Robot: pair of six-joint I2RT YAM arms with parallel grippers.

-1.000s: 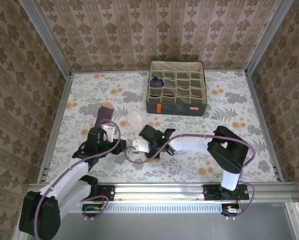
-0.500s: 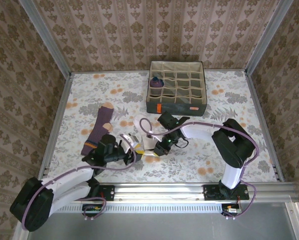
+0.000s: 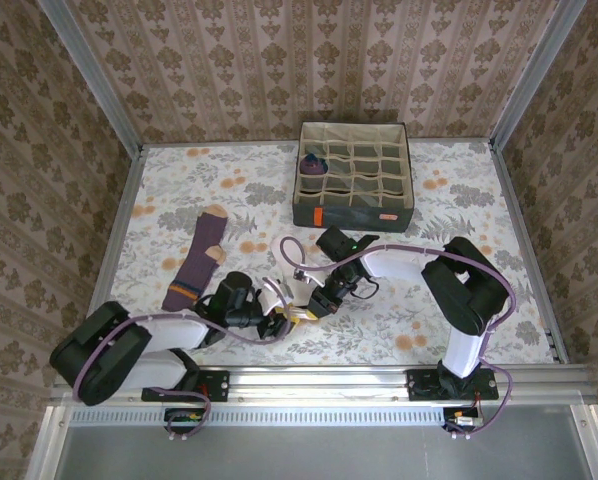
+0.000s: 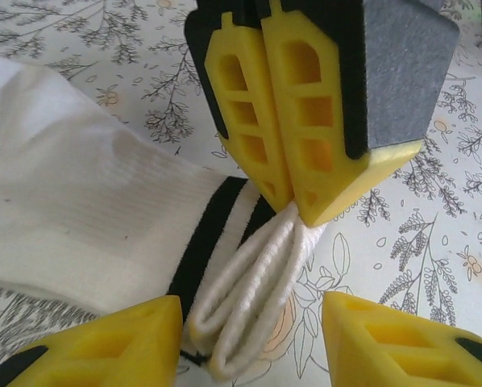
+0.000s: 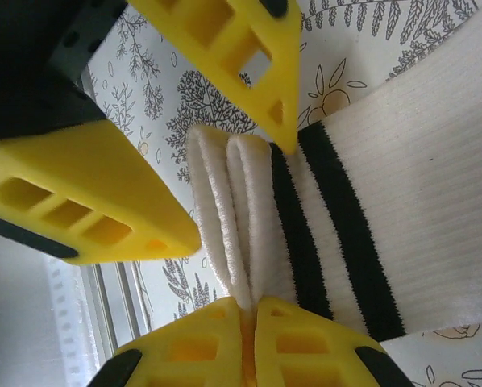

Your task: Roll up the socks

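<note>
Right claw [image 5: 249,314] is seen pressed together on the doubled edge of the cuff [image 5: 233,210] of the white sock [image 5: 418,145]. Left claw [image 4: 253,339] is spread, with one finger set on each side of that same cuff (whether its pads touch the fabric cannot be told).

From above, the whole layout is given. One table [image 3: 429,326] is covered with a floral cloth. One box [image 3: 354,188], divided into grid cells, is set at the far side, right of centre. Two arms are counted. The left arm [image 3: 164,325] is laid low and stretched rightward along the near edge. The right arm [image 3: 399,262] is bent at the elbow and pointed leftward, so that both claws are found together near the middle of the near edge, where the white sock is lying on the cloth.

Three socks are counted. A purple sock [image 3: 197,262] is spread flat on the left, well apart from the box, its orange end toward the near edge. A third sock [image 3: 312,165], dark purple, is tucked into a cell on the box's left side.

Details too small to tell from above are supplied by the wrist views. Two dark stripes [image 5: 354,242] are made out across the cuff, and its folded layers are seen bunched at the pinch.
</note>
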